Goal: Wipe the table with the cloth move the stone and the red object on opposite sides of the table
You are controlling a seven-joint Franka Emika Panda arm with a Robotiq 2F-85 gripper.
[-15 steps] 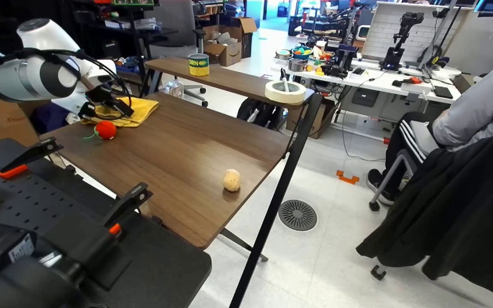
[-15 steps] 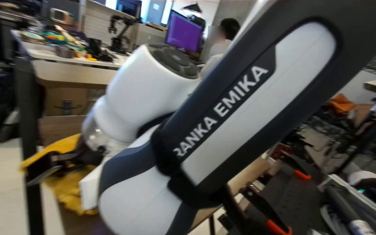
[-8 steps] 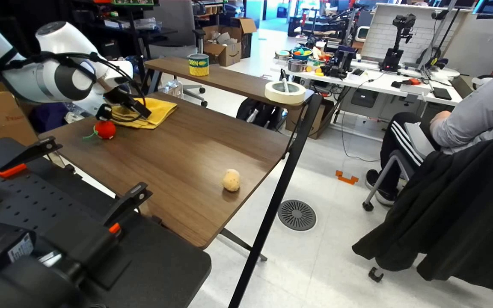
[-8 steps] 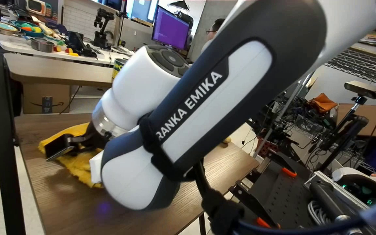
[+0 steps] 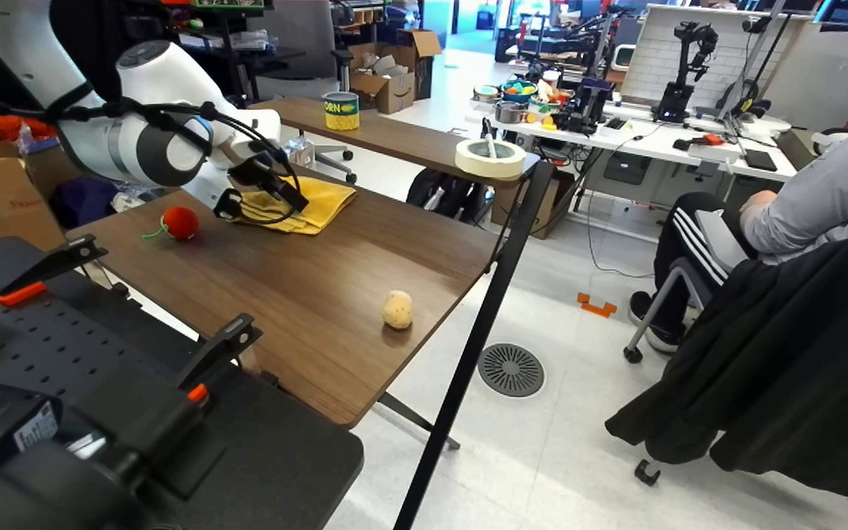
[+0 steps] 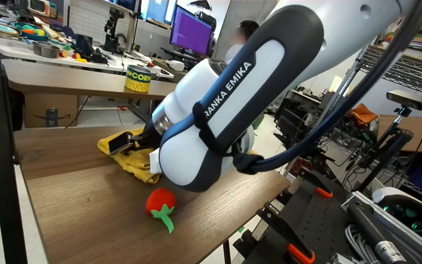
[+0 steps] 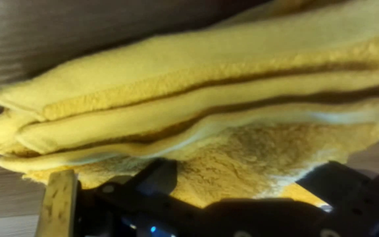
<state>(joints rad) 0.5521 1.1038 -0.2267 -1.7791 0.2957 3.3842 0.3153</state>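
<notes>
Beyond table [image 5: 306,280], cluttered room [image 5: 564,412], toys [image 5: 520,90] perhaps.

The table [image 6: 86,220] shows smooth wood grain with a soft sheen, while the cloth [image 7: 183,102] is matt fabric, fuzzy with pile in places and smoother along its folds. The stone [image 5: 397,310] looks matt and slightly rough, the red object [image 6: 160,200] matt and smooth. The arm [image 6: 229,99] wears smooth, lightly glossy shells [image 6: 185,157] and a band [image 6: 161,123] of bare, shiny metal
</notes>
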